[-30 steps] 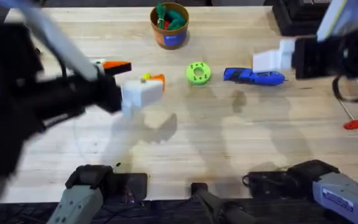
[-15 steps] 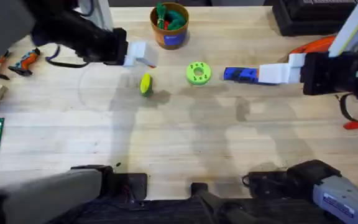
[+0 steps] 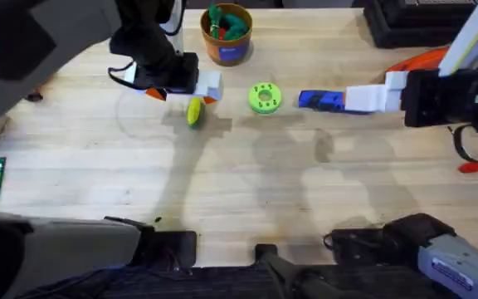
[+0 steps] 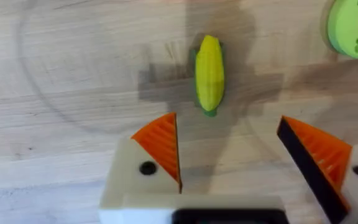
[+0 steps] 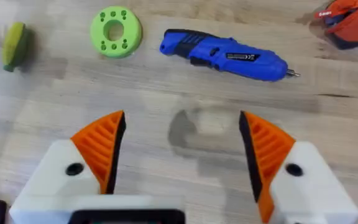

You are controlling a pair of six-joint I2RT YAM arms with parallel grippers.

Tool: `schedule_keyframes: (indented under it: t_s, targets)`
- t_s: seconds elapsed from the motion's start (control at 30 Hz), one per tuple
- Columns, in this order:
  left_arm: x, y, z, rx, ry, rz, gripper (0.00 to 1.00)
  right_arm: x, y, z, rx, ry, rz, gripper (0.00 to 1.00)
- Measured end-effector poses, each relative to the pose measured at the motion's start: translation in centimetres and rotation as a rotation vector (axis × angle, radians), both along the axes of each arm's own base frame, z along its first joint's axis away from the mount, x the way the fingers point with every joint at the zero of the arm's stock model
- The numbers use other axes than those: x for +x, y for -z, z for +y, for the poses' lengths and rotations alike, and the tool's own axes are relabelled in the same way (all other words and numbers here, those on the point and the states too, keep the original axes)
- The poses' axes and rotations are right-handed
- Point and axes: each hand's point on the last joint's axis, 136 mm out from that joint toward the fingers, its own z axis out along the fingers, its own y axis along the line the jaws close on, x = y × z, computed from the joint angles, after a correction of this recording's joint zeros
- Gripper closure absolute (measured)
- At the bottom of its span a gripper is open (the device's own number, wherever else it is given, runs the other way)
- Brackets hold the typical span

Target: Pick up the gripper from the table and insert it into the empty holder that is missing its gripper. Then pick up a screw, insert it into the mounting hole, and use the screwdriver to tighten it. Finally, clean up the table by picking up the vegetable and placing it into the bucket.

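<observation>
Compared with half a second earlier, the left gripper [image 3: 197, 90] has shifted right and slightly toward the bases, and now hangs directly over the far end of the vegetable [image 3: 193, 111]; one second earlier the same arm was lower and farther left, blurred across the near-left table. The right gripper [image 3: 370, 97] matches its position of half a second ago, hanging over the screwdriver [image 3: 320, 100]. In the left wrist view the left gripper [image 4: 232, 158] has its orange pads wide apart with nothing between them, and the vegetable [image 4: 209, 73] lies on the wood just beyond them, yellow with a green end. In the right wrist view the right gripper [image 5: 182, 155] is likewise spread and empty; the screwdriver [image 5: 225, 56] lies flat beyond it, bit pointing away from the green disc [image 5: 116, 32]. The surface is a pale wooden table [image 3: 247, 191]. The green disc [image 3: 264, 97] lies between vegetable and screwdriver. A red-handled rod [image 3: 471, 159] lies at the right edge. The bucket [image 3: 226, 35] stands upright at the far edge, behind the vegetable and disc, holding green and red items that cannot be identified.
</observation>
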Motion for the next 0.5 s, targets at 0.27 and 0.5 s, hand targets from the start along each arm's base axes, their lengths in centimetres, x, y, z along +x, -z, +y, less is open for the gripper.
schedule_keyframes:
  t_s: [0.27,0.5]
  targets:
    - [0.6,3.9,0.3,0.055,-0.032,0.105,0.015,0.0,0.0,0.0,0.0,0.0,0.0,0.013]
    - [1.4,6.9,0.1,0.068,-0.037,0.156,0.015,0.0,0.0,0.0,0.0,0.0,0.0,0.013]
